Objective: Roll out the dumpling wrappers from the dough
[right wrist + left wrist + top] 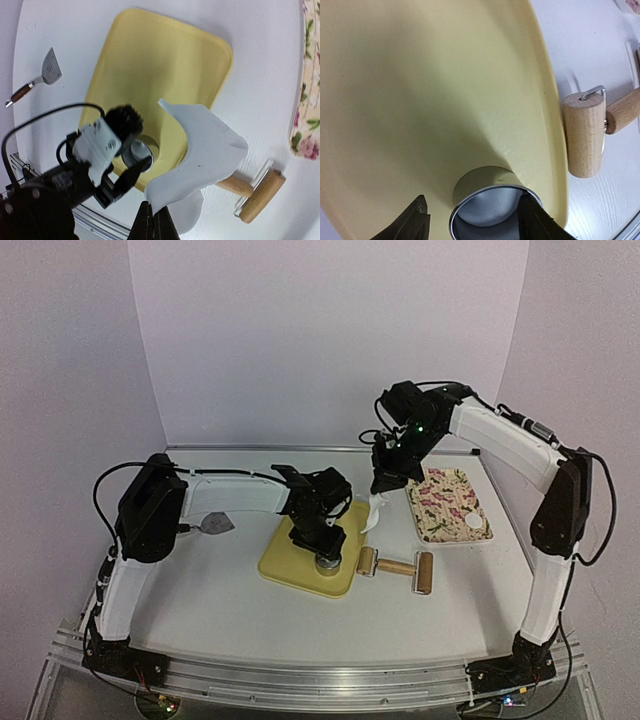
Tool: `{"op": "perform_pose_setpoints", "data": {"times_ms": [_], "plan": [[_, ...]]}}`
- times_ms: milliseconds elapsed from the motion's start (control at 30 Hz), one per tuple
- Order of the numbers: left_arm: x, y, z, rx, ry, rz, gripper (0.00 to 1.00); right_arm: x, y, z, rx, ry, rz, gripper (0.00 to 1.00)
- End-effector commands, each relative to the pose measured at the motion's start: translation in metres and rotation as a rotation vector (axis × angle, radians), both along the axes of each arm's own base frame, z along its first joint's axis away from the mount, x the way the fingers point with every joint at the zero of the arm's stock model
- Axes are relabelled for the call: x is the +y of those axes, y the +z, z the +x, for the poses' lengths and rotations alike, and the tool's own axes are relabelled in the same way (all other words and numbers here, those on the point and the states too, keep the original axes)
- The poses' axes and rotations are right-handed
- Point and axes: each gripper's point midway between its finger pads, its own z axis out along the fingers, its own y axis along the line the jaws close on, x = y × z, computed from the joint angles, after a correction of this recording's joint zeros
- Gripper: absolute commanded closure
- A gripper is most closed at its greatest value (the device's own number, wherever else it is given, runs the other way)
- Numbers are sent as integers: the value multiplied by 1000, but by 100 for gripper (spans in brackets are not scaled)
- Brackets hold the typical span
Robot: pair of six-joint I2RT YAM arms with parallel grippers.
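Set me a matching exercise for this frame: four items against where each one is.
Items:
1 cutter
2 dough sheet
3 rolling pin
4 scraper

Places:
A on table, left of board
B hanging from right tool
C on board, in left tool
D on table, right of board

Pairs: 1-C; 2-B; 3-D; 4-A

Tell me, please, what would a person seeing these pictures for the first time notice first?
A limp white dough sheet hangs from the right end effector, held high near the right edge of the yellow board. Below, the left end effector straddles a shiny ring cutter standing on the board, with a wooden rolling pin lying beside it.
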Motion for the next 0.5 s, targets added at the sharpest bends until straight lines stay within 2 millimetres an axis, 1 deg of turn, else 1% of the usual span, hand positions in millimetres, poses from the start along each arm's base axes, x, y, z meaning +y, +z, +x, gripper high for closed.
{"op": "perform_pose_setpoints", "data": {"times_ms": [0,33,67,133,200,233,300,333,400,433,467], "plan": [[0,68,11,-98,74,-133,37,18,-2,39,-53,67,31,100],[3,79,12,-109,92,-155,34,22,-5,44,-51,81,41,100],[7,82,12,-110,107,-169,32,28,-9,52,-53,88,50,100],[15,98,12,-113,141,-215,28,37,-19,62,-44,106,62,100],[27,103,12,-103,179,-235,27,43,-35,70,-31,113,56,100],[31,102,10,-79,186,-249,26,45,-44,73,-22,115,48,100],[40,101,8,-38,207,-272,26,50,-57,76,-6,129,48,95],[44,102,8,-23,218,-287,25,52,-62,77,0,138,53,88],[51,100,9,13,231,-318,24,55,-65,80,-2,149,54,62],[52,100,9,30,233,-336,24,53,-63,81,-13,152,48,51],[54,100,9,51,236,-353,23,50,-60,81,-30,155,34,44]]}}
